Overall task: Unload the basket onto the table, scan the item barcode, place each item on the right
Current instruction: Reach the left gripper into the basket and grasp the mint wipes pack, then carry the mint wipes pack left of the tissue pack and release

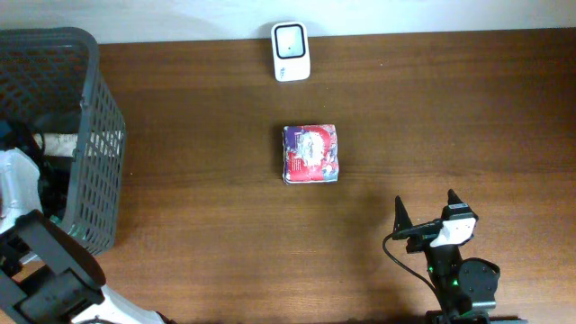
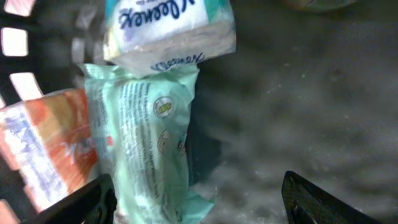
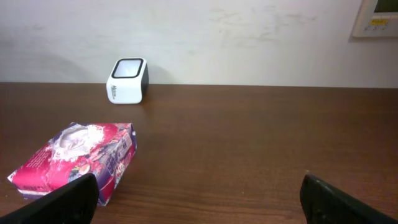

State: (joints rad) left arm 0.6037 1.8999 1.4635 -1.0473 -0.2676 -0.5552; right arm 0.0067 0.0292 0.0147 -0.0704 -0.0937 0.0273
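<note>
My left gripper (image 2: 198,186) is down inside the grey basket (image 1: 94,126), jaws wide open. A mint-green wipes pack (image 2: 146,137) lies between them, close against the left finger (image 2: 93,202), and the right finger (image 2: 311,202) is well clear of it. A pink and purple pack (image 1: 310,154) (image 3: 78,158) lies flat mid-table. The white barcode scanner (image 1: 291,51) (image 3: 127,81) stands at the far edge. My right gripper (image 1: 425,200) (image 3: 199,196) hovers open and holds nothing near the front right, facing the pink pack and scanner.
Inside the basket an orange-and-white pack (image 2: 43,149) lies left of the green one, and a white Kleenex-type pack (image 2: 171,28) rests above it. The basket's slotted wall (image 2: 15,43) stands close on the left. A pale wall (image 3: 249,37) backs the table.
</note>
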